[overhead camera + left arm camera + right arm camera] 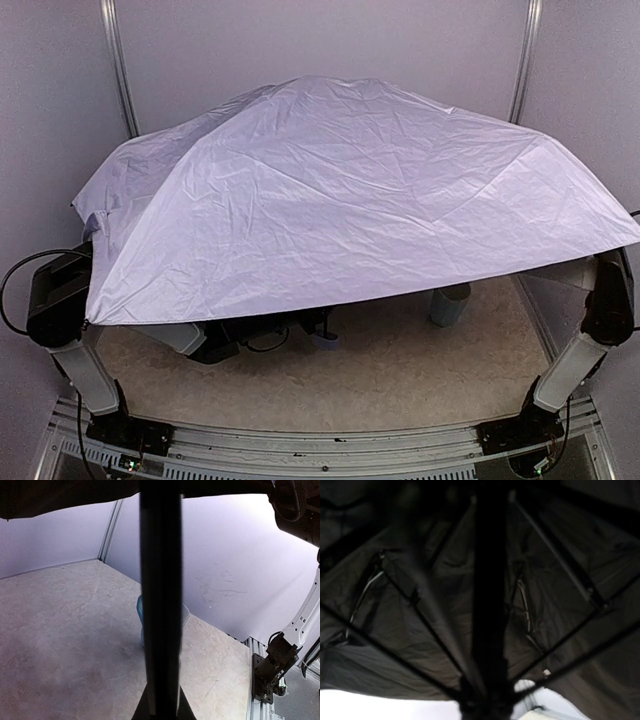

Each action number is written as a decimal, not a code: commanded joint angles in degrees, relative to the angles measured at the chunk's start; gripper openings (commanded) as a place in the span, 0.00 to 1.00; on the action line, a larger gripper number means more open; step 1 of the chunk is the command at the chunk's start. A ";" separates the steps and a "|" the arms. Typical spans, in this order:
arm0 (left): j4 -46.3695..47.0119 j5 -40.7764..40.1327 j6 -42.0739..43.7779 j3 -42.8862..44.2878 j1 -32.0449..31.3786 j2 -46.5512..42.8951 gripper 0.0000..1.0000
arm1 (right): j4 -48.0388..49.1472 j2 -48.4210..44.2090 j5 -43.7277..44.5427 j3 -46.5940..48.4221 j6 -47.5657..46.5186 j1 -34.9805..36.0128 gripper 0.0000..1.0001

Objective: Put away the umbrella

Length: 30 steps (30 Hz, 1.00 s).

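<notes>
Left gripper is closed tight and looks clamped on the umbrella shaft, which rises well to the left of the light blue cup. Right gripper points up along the shaft at the black ribs; it's too dark to tell its grip. Canopy is spread fully open above the cup, over most of the surface. Step in hand is likely collapsing, not yet done. Next move: steady the shaft and draw the ribs in along it.
</notes>
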 commanded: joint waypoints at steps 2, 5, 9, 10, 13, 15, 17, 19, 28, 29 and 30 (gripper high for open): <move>0.16 -5.32 1.43 -0.14 -1.69 -3.16 0.00 | 3.83 -3.51 4.04 -1.94 -1.65 -2.19 0.26; -0.28 -6.23 2.56 -0.12 -2.13 -3.92 0.00 | 4.47 -3.66 4.14 -2.66 -1.69 -3.00 0.29; -0.33 -6.20 2.84 -0.21 -2.45 -4.19 0.00 | 3.30 -3.13 4.04 -1.56 -3.16 -3.23 0.31; -0.36 -6.25 3.02 -0.16 -2.49 -4.24 0.00 | 2.97 -2.94 3.81 -1.27 -3.37 -3.20 0.30; -0.37 -6.23 3.22 -0.12 -2.71 -4.29 0.00 | 2.06 -2.31 3.44 -0.76 -3.39 -3.19 0.24; -0.37 -6.31 3.28 -0.04 -2.76 -4.42 0.00 | 1.28 -2.13 3.42 -0.73 -3.27 -3.21 0.24; -0.43 -6.43 3.42 -0.03 -2.76 -4.72 0.00 | 0.81 -2.03 3.23 -0.91 -3.11 -3.30 0.29; -0.56 -6.64 3.56 -0.03 -2.67 -5.23 0.00 | -0.01 -1.99 3.10 -1.11 -3.14 -3.24 0.34; -1.11 -6.92 4.18 0.32 -2.31 -5.79 0.00 | -2.73 -1.82 3.61 -1.50 -3.71 -3.28 0.40; -1.15 -6.98 4.11 0.40 -2.32 -5.75 0.00 | -2.82 -1.86 3.63 -1.53 -3.82 -3.28 0.40; -1.15 -7.05 4.08 0.41 -2.32 -5.68 0.00 | -2.89 -1.80 3.68 -1.54 -3.91 -3.26 0.39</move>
